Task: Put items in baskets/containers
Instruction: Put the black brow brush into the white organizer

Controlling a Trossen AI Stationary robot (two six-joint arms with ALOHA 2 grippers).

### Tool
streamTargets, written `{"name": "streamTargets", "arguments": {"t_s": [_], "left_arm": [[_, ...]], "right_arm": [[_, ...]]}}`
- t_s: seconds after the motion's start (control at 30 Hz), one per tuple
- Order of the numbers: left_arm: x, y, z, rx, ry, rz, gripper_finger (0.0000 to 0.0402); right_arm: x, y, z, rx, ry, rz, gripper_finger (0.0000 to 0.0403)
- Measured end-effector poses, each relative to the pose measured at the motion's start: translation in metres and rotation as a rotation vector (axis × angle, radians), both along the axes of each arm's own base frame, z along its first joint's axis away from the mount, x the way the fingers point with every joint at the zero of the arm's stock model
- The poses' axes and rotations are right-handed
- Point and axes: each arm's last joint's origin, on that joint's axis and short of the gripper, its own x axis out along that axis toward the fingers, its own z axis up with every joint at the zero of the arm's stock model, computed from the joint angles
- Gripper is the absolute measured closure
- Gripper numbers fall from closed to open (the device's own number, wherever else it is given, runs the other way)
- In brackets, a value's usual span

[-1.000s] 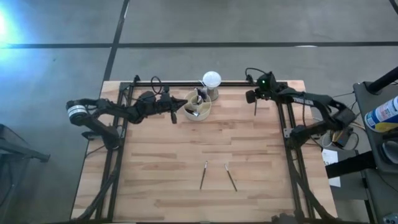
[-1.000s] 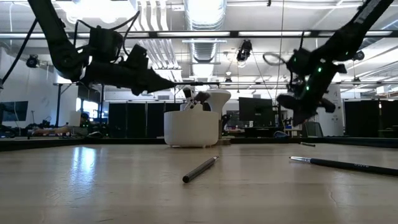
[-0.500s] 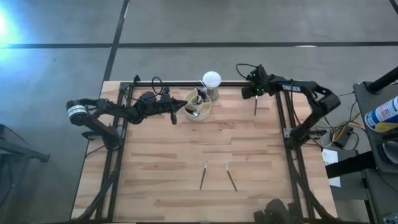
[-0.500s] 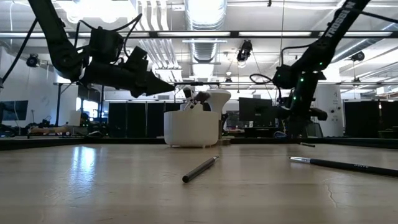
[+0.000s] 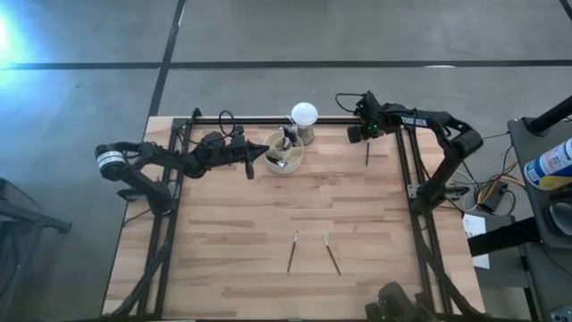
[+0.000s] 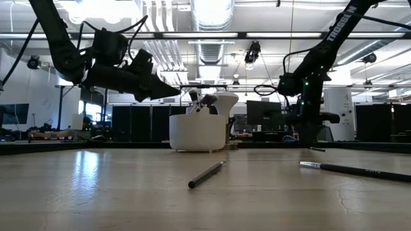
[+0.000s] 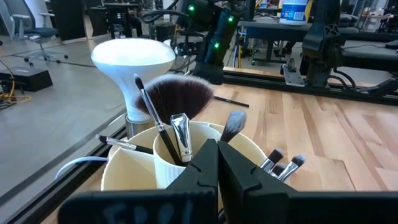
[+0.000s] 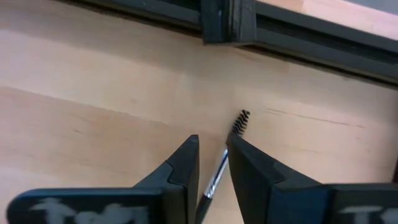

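Right gripper [image 8: 211, 163], fingers slightly parted, straddles a spoolie brush [image 8: 224, 158] lying near the table's far rail, while the closed left gripper [image 7: 216, 163] hovers beside the cream brush-filled organiser [image 5: 284, 152].

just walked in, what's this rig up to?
It is sorting thin dark-handled makeup brushes into the round cream cup organiser, which already holds several. The right gripper is at the table's far right side, its fingers straddling a spoolie-tipped brush lying on the wood, narrowly apart. The left gripper hovers shut at the organiser's rim. Two more brushes lie near the front edge.
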Motion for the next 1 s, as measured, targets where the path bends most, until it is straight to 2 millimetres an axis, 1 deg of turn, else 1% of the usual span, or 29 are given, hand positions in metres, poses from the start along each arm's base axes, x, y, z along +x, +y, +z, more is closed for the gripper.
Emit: {"name": "streamTargets", "arguments": {"t_s": [0.17, 0.33, 0.6, 1.0], "left_arm": [[0.0, 0.0, 0.0, -0.009, -0.003, 0.001, 0.04], [-0.0001, 0.0, -0.0008, -0.03, -0.001, 0.002, 0.04], [-0.0004, -0.0002, -0.0042, -0.065, 0.024, 0.004, 0.04], [0.0018, -0.0044, -0.0043, -0.071, 0.024, -0.013, 0.04]], "right_arm": [[-0.0004, 0.0009, 0.0006, -0.02, 0.015, -0.043, 0.0327], [-0.0003, 0.0004, -0.0009, -0.002, 0.028, -0.072, 0.0329], [-0.0003, 0.0017, -0.0023, 0.02, -0.007, -0.121, 0.0328], [-0.0004, 0.0051, -0.0051, 0.036, -0.006, -0.128, 0.0333]]}}
